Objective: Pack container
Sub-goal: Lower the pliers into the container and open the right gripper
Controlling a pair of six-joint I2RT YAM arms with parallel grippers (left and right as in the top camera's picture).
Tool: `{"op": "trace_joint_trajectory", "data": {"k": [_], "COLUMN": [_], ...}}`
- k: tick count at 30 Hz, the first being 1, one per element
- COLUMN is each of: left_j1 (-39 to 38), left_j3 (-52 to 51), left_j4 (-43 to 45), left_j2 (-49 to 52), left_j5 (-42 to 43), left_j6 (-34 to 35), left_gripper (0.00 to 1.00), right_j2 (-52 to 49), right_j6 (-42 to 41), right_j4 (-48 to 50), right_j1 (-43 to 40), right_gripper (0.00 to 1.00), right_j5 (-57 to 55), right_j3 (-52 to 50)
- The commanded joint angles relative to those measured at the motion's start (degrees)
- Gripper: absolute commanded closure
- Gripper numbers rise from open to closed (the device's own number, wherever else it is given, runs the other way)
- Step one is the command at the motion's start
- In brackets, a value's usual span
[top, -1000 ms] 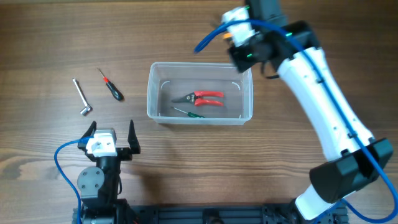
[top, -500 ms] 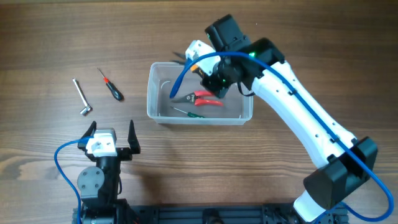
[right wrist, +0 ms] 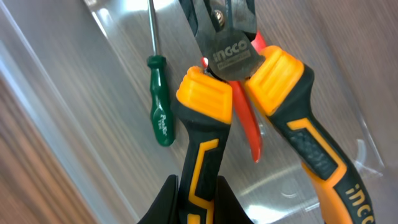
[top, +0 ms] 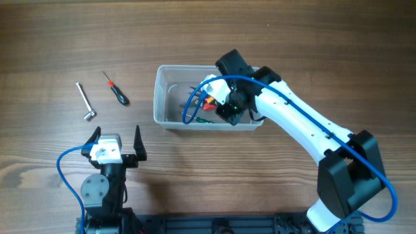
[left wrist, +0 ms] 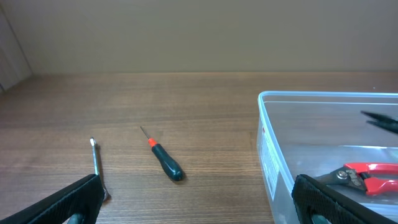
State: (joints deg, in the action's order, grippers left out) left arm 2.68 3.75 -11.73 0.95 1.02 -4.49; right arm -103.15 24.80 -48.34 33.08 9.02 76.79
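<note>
container [top: 158, 99]: right gripper [right wrist: 198, 202] inside, apparently clamping pliers [right wrist: 273, 81] (yellow-handled).

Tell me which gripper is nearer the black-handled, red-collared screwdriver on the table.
Left. The left gripper sits open just short of the black-handled screwdriver; the right gripper is inside the clear plastic container, shut on orange-and-black pliers.

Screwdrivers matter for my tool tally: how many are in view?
2. A black-handled screwdriver lies on the table left of the container; a green-handled screwdriver lies inside it. The right arm may hide more.
</note>
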Motion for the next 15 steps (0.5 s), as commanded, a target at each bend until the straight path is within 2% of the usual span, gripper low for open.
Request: {"op": "trace_joint_trajectory", "data": {"k": [1, 6, 10, 15], "left_j1": [-0.3, -0.3, -0.3, -0.3], "left_j3": [-0.2, -0.2, -0.2, -0.2], "left_j4": [0.2, 0.2, 0.2, 0.2], "left_j2": [-0.1, -0.1, -0.1, -0.1], "left_j5": [0.9, 0.9, 0.9, 0.9], "left_j6": [-1.3, -1.3, -1.3, -1.3], "left_gripper": [0.0, 0.0, 0.0, 0.0], "right_j2": [1.3, 1.3, 1.3, 1.3], "right_j6": [0.5, -0.3, -4.4, -4.4], "right_j4": [3.2, 8.7, 12.0, 12.3], "right_j1": [-0.2, -0.2, -0.2, -0.2], "right_gripper": [0.96, 0.96, 0.96, 0.95], "right_j5": [1.6, 1.5, 0.9, 1.1], "right_j3": [-2.3, -4.4, -4.5, -4.5]}}
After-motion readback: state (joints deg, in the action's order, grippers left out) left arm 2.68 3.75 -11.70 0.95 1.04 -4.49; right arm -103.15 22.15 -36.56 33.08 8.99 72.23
